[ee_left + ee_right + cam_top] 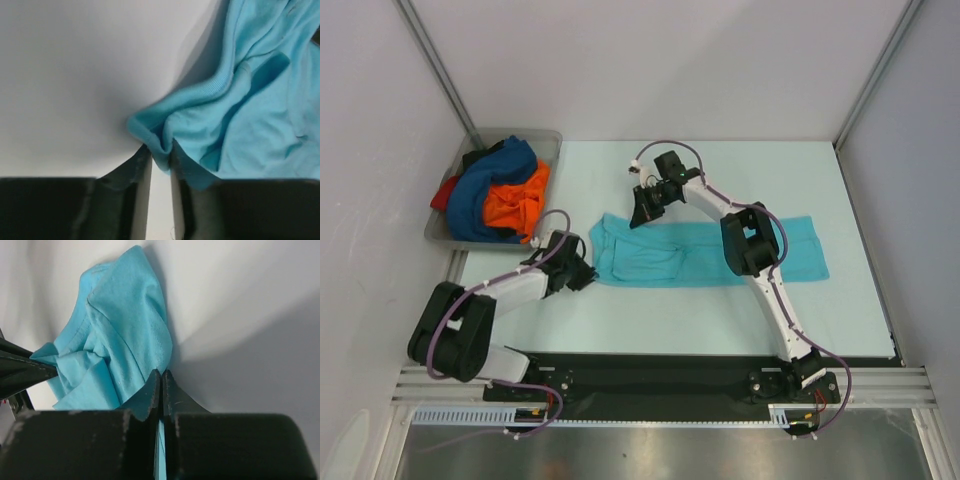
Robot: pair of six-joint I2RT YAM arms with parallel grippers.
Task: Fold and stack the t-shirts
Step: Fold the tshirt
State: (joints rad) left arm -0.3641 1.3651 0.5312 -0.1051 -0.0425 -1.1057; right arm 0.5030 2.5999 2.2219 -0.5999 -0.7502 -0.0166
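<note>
Pinching the turquoise t-shirt (700,255) at the near corner of its left end and on the far edge, a little in from the far corner. Lies long and mostly flat on the table (620,165), seemingly folded into a band already, rumpled only at that left end. Grips the near-left corner with the left gripper (160,155): jaws narrow, a bunched roll of hem wedged between the tips. Grips the far edge, a little right of the far-left corner, with the right gripper (161,377): jaws pressed nearly flat together, just a thin sliver of cloth showing in the seam. Leaves the dark blue shirt (495,185), orange shirt (518,205) and red shirt (445,195) heaped in the grey tray (525,132), beyond the turquoise t-shirt's left end and apart from it.

Looks set, as a judgement, to carry the left end over toward the right end. May lose the far edge once weight comes on, held by so little cloth. May catch only the top layer at the near corner, hidden inside the roll, and so pull the band open. May skew the crease if raised unevenly. May drag the whole shirt rather than fold it if kept too low.
</note>
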